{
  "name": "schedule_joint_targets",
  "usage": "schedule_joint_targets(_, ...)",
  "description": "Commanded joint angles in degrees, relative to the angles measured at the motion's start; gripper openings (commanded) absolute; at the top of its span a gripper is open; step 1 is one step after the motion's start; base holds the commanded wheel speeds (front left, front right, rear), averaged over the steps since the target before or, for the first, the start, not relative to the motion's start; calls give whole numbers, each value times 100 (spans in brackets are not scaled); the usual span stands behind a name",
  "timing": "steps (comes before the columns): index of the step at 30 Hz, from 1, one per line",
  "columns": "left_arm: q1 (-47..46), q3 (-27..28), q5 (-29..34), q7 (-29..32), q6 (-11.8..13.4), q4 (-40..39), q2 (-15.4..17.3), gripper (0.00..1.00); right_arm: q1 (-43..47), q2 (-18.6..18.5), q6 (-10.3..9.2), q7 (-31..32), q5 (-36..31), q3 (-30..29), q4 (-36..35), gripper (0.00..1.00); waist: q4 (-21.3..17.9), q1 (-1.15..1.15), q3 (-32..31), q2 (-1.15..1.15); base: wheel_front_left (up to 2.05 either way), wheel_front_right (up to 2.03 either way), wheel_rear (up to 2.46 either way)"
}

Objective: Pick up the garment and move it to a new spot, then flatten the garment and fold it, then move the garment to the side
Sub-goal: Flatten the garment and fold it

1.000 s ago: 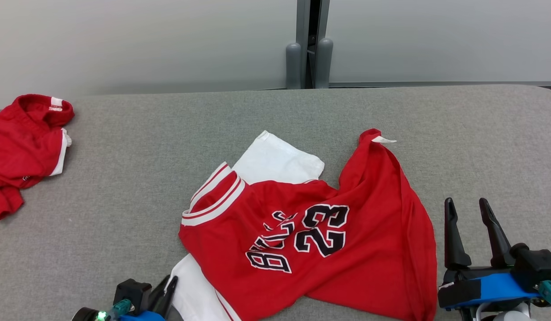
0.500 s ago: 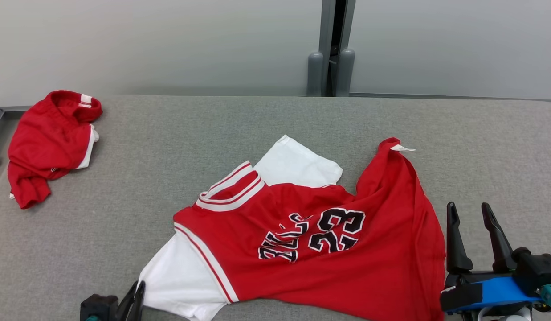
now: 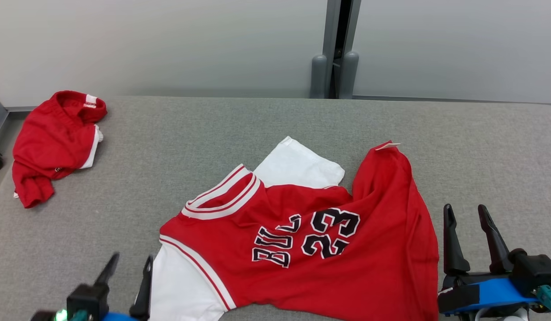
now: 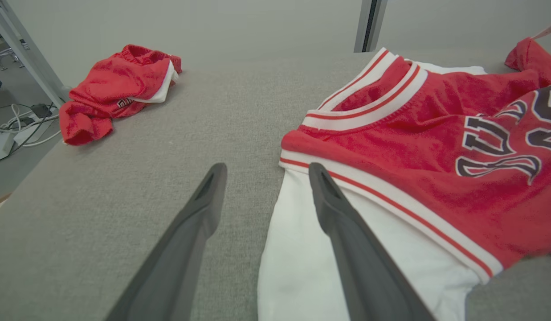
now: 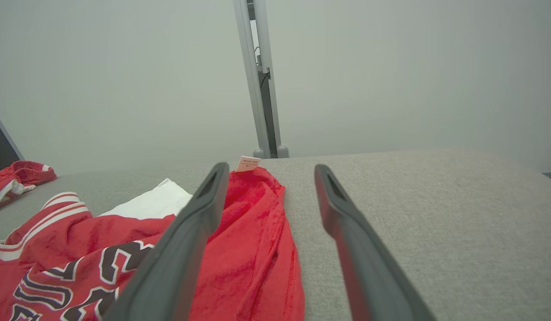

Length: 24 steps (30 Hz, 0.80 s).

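Off-task items: far-left corner and backdrop.
I see a crumpled red bundle point(image 3: 57, 142) with white trim on the grey padded table point(image 3: 190, 133), at its far-left corner; behind, a grey post point(image 3: 332, 44) splits pale wall panels point(image 3: 168, 44).

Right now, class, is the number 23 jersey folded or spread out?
Spread, not folded: the jersey lies open on the table, its print showing, one side bunched in wrinkles.

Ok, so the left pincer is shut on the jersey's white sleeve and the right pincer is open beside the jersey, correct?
Not shut. In the left wrist view the left pincer is open, its fingers spread at the white sleeve's edge and gripping nothing. The right pincer is open beside the jersey, as you said.
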Motion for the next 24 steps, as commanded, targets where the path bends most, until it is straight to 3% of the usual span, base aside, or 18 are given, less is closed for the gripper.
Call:
schedule_joint_targets(1,-250,-26,97,-78,-26,-98,71,100,-38,-12,-2,-3,19,34,15,100,-42,0,7,0,0,0,0)
schedule_joint_targets(10,-1942,-288,286,-39,-407,-40,-6,100,-186,-23,-2,-3,38,134,21,100,-459,0,181,0,0,0,0)
schedule_joint_targets(18,-3274,-590,189,299,-919,883,-73,100,-388,-2,-2,-3,61,190,35,100,-1010,0,464,0,0,0,0)
schedule_joint_targets(24,-3919,-957,-127,782,-1113,1816,-67,100,-489,13,-2,-3,97,186,40,100,-1301,0,619,0,0,0,0)
